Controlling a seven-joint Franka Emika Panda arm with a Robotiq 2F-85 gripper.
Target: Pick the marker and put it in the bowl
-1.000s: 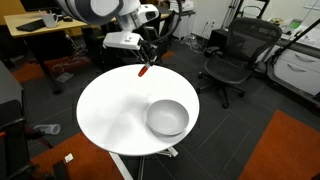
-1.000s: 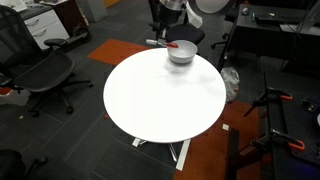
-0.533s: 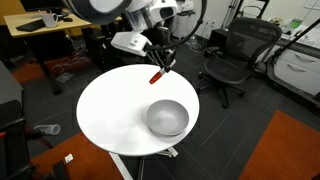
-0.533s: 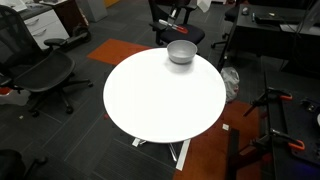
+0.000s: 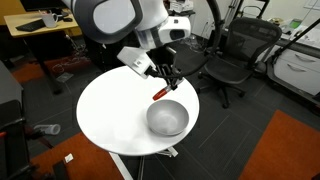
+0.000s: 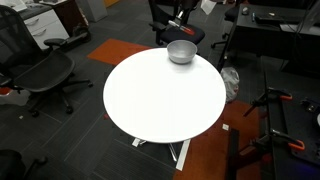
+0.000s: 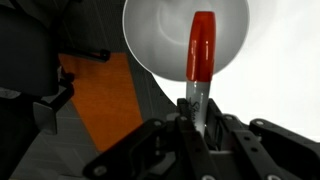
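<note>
My gripper (image 5: 162,83) is shut on the marker (image 5: 160,93), a thin red stick with a whitish end, and holds it in the air just above the far rim of the grey bowl (image 5: 167,119) on the round white table (image 5: 110,110). In the wrist view the marker (image 7: 201,50) sticks out from between my jaws (image 7: 195,125) and its red end lies over the bowl's pale inside (image 7: 150,35). In the other exterior view the bowl (image 6: 181,52) stands at the table's far edge (image 6: 150,110); the marker shows above it there.
Black office chairs stand round the table (image 5: 228,60), (image 6: 40,70). A desk with clutter (image 5: 40,25) is at the back. An orange carpet patch (image 5: 285,150) lies on the dark floor. A white pedestal base (image 6: 160,148) shows under the table.
My gripper has carried the marker from the table's far edge toward the bowl, and it now hangs just over the bowl's rim. The bowl has not moved.
</note>
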